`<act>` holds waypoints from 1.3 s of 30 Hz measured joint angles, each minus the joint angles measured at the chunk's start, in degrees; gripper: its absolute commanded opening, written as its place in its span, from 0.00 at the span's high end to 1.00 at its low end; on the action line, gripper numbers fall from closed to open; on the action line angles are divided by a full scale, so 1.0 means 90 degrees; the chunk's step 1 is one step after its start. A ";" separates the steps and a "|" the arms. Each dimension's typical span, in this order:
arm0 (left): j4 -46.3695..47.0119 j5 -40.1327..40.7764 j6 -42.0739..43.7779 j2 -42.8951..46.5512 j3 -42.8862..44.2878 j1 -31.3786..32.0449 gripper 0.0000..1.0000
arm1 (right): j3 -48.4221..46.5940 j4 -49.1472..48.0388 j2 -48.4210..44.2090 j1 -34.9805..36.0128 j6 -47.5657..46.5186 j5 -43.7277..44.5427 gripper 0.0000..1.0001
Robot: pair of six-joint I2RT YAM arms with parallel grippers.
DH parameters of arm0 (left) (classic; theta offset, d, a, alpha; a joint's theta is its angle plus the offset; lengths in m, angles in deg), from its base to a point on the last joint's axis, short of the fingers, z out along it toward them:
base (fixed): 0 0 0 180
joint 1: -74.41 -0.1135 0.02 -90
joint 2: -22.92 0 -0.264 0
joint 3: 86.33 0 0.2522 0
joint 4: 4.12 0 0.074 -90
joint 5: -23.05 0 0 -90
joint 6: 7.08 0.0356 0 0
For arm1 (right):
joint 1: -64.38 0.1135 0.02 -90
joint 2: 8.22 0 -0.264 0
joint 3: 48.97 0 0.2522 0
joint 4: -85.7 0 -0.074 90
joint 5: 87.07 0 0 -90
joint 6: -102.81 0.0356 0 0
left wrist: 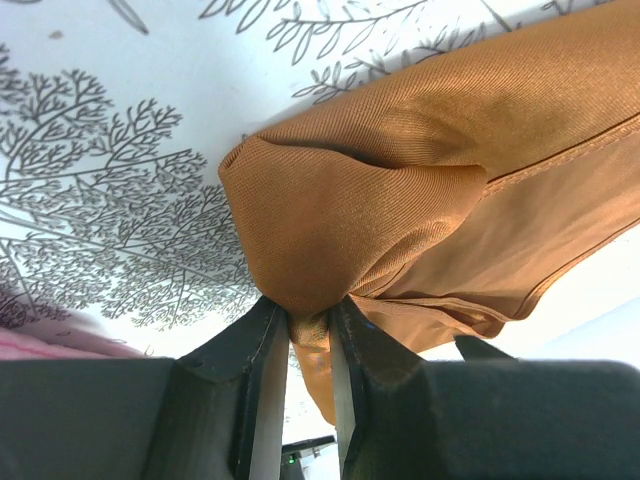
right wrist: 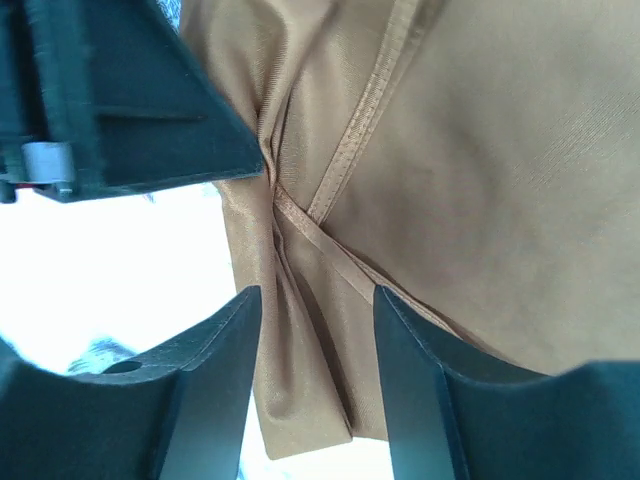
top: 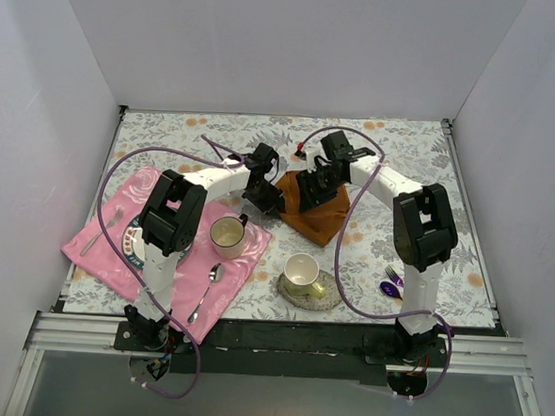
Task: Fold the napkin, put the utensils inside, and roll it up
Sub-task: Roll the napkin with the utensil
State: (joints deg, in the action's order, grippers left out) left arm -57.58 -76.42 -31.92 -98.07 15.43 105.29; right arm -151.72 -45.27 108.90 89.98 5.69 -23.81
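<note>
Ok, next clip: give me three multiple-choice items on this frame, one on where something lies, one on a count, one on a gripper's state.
1. Where do the utensils lie?
A. at the far left corner
B. beside the right arm's base
C. between the two arms' bases

2. How many cups are in view?
A. three
B. one
C. two

3. The left gripper is:
A. shut on a fold of the napkin
B. wide open, holding nothing
C. out of every view

Key:
1 B: the purple pieces rest on the table by that base.
2 C: one cup stands on the pink cloth, the second cup on a saucer.
3 A: the left wrist view shows its fingers pinching the cloth.
</note>
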 measured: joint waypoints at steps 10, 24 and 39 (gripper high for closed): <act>-0.0248 -0.0238 0.0000 -0.0029 0.0012 -0.0085 1.00 | 0.0692 -0.1013 -0.0413 0.1132 -0.0389 0.1974 0.44; -0.0270 -0.0333 0.0049 -0.0034 0.0015 -0.0083 1.00 | 0.1508 -0.1717 -0.0889 0.1435 -0.0408 0.2715 0.40; -0.0192 -0.0401 0.0046 -0.0051 0.0027 -0.0121 1.00 | 0.2164 -0.2123 -0.1705 0.1345 -0.0391 0.1953 0.42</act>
State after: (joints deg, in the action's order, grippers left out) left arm -59.31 -80.03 -31.51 -98.53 15.67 104.19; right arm -132.25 -64.38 93.56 102.09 2.17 -6.24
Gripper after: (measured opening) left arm 0.182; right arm 0.587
